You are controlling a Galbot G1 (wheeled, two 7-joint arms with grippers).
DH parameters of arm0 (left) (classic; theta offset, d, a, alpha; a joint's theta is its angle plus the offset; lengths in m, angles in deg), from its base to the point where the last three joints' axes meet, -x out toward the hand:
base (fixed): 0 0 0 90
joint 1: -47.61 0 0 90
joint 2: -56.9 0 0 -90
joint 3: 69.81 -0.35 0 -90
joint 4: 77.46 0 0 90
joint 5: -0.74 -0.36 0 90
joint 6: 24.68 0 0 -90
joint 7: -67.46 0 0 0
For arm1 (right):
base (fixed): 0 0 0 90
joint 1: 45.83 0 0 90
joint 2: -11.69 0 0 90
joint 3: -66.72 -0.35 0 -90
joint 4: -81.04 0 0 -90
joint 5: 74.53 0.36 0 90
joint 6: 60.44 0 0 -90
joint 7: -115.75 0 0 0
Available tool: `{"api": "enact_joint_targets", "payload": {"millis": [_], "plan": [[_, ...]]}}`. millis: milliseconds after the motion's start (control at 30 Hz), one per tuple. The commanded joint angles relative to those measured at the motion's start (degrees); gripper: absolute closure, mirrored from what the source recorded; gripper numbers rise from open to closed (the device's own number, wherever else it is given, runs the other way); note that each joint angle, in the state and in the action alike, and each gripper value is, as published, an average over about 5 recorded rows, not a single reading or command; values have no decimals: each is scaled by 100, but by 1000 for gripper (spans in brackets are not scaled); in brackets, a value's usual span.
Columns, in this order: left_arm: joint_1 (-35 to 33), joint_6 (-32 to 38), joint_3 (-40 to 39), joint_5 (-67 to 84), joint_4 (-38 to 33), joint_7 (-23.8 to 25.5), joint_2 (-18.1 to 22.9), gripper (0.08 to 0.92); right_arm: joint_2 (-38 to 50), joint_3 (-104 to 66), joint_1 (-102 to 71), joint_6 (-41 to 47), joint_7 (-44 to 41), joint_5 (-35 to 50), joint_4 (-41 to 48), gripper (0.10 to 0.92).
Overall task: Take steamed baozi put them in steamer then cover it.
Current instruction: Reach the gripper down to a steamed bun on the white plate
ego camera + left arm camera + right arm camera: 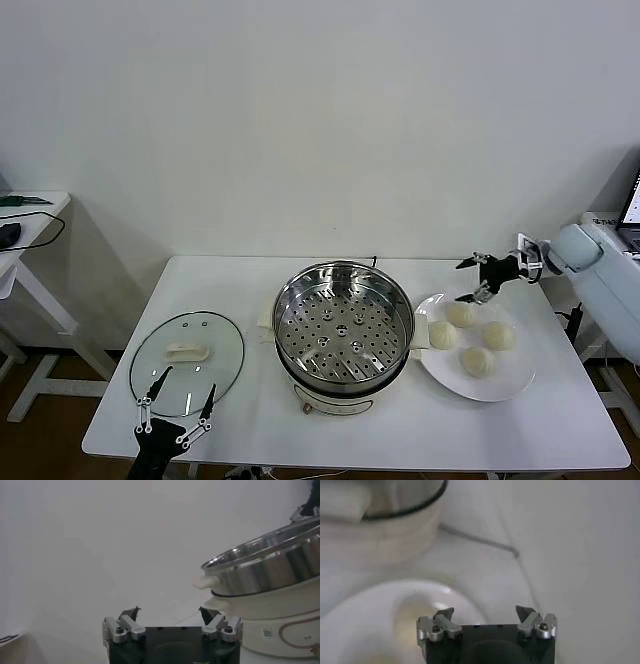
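On the surface (350,440): steamer (343,330) centre, tray bare
Baozi (476,340): all four on the plate (510,385), none moved
Cover (187,355): lying flat beside the steamer
Right pincer (482,278): spread, apparently just above the far bun
Left pincer (177,410): spread, idle near the cover
Left to do: everything

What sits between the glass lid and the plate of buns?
The steamer, open with its holed tray showing, stands between the glass lid and the plate in the head view.
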Motion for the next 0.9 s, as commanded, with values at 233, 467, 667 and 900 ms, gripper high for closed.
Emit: {"api": "enact_joint_targets", "payload": {"millis": [233,467,667,900], "plan": [[-58,33,11,-18,52,-20,40,177,-720,482,420,-190,-263,-1121,776,203],[-61,49,-22,-29,97,-30,63,177,-913,489,341,-255,-43,-1323,960,203],[-79,79,-35,-39,124,-40,71,177,-971,481,240,-257,118,-1370,1025,203],[-84,93,-34,-44,134,-50,76,177,-963,439,138,-258,224,-1383,1030,228]]}}
